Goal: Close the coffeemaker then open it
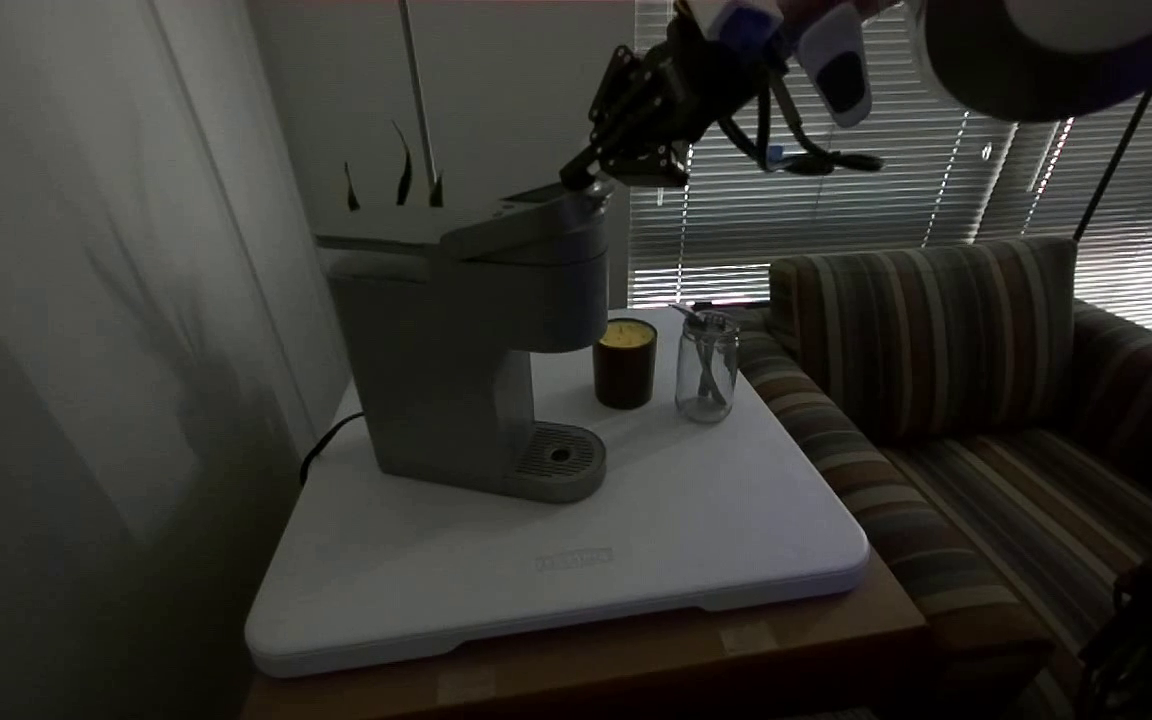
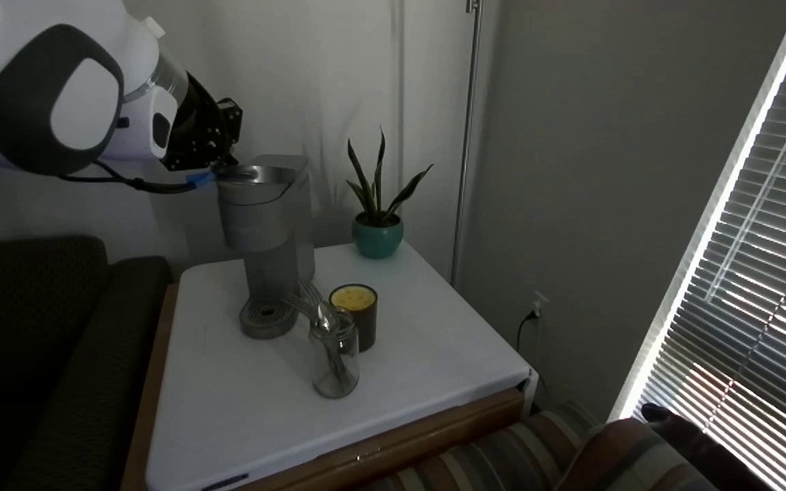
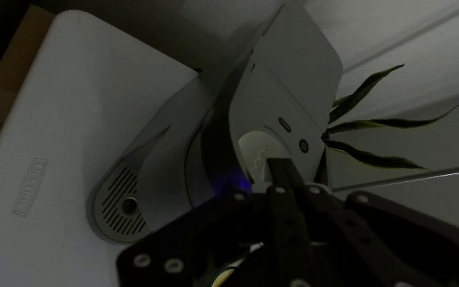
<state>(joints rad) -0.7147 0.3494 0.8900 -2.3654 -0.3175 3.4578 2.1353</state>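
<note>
A: Surface?
B: White tabletop (image 1: 656,510); coffeemaker (image 1: 436,370) stands near the wall (image 2: 277,88), lid (image 1: 526,225) down; jar candle (image 1: 625,370) and glass jar (image 2: 348,363) of cutlery (image 2: 327,318) close by, snake plant (image 2: 374,203) in teal pot (image 2: 377,241) at the corner
A: Room?
B: Dim; striped armchair (image 1: 926,340) alongside, slatted blinds (image 1: 816,215) behind it
A: The gripper (image 3: 280,164)?
B: Fingers (image 3: 276,174) pressed together, nothing held, tips at the lid's front

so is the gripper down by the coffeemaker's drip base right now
No, in an exterior view the gripper is at the top front of the coffeemaker, well above the drip base.
</note>
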